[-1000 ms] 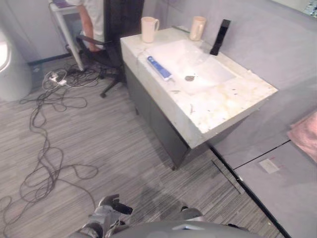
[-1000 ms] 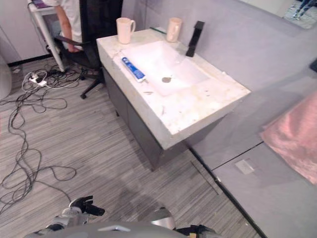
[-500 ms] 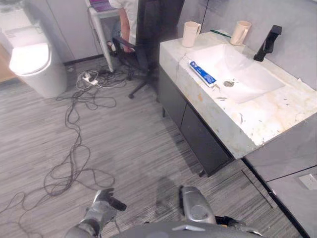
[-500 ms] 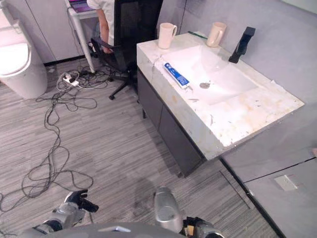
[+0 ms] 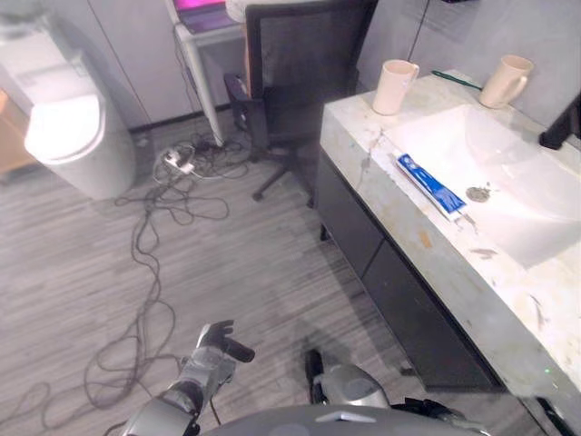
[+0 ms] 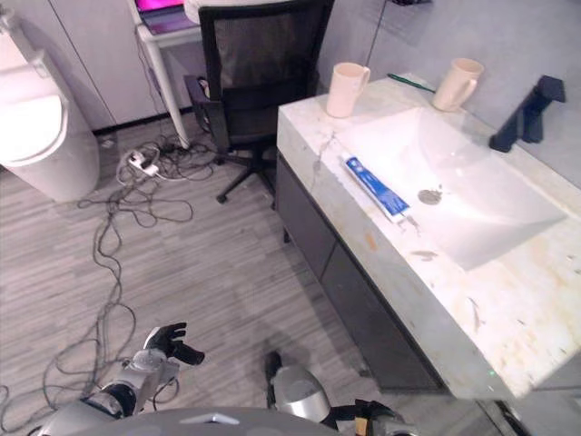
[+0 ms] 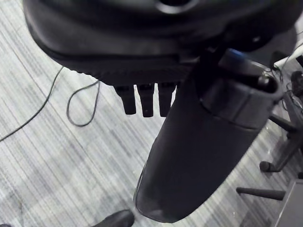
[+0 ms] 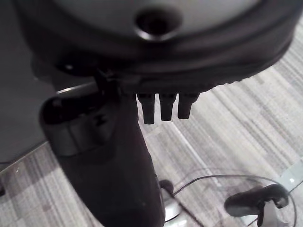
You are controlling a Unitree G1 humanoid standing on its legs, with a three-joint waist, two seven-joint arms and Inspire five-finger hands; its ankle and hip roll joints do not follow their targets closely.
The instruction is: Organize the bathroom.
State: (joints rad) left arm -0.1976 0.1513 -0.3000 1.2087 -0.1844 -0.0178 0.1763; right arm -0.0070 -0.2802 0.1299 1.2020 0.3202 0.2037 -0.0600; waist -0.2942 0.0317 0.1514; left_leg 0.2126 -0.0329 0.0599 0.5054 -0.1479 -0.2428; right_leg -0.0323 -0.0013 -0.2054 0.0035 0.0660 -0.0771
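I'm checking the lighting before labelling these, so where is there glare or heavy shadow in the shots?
Left eye view: the toilet lid glares almost pure white, and a soft shadow lies on the floor beside the vanity. Right eye view: the sink basin is brightly lit, the toothpaste tube plain at its edge. Left wrist view: the left robot hand is a dark shape against the lit floor.

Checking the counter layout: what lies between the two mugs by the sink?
Between the near mug and the far mug, a green toothbrush lies on the counter, in both eye views.
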